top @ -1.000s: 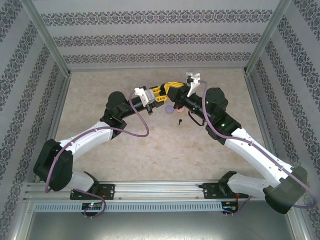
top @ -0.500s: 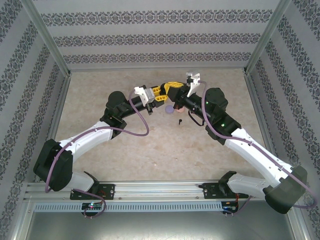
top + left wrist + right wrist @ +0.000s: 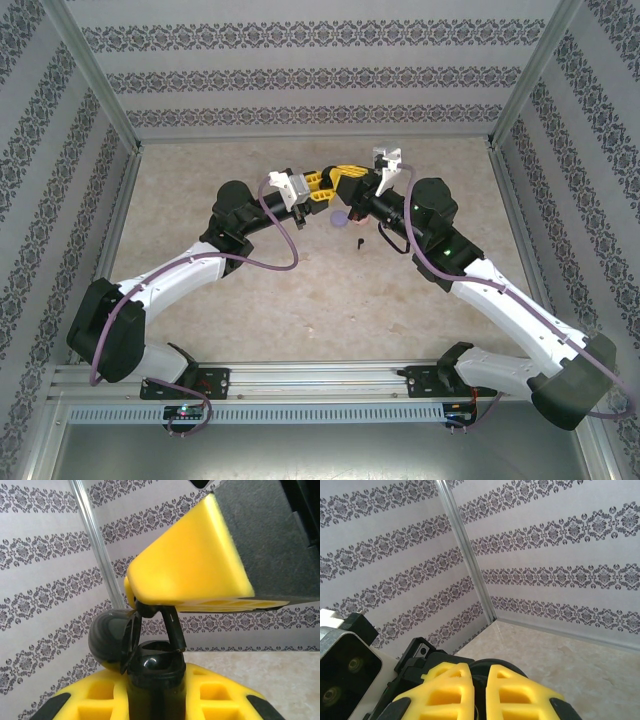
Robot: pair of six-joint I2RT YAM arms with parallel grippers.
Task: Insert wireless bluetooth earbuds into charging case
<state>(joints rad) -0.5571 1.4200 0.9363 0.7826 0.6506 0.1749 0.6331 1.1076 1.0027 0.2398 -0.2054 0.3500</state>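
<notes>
The black charging case (image 3: pixel 155 675) stands upright between the yellow fingers of my left gripper (image 3: pixel 156 692), which is shut on it. Its domed lid (image 3: pixel 112 637) hangs open to the left. From above, my right gripper's yellow finger (image 3: pixel 195 565) pinches a black earbud (image 3: pixel 172 627) whose stem tip rests at the case's opening. In the right wrist view my right gripper (image 3: pixel 480 680) is nearly closed on something dark, with the round case (image 3: pixel 502 664) just beyond. From the top, both grippers (image 3: pixel 318 186) (image 3: pixel 345 180) meet above the table's back middle.
On the table just below the joined grippers lie a small lilac round piece (image 3: pixel 340 217) and a tiny black piece (image 3: pixel 360 241). Patterned walls enclose the table on three sides, with metal corner posts (image 3: pixel 515 90). The left wrist housing (image 3: pixel 350 665) sits close beside my right fingers.
Both grippers have held still, staying together. The grips on the case and the earbud look the same.
</notes>
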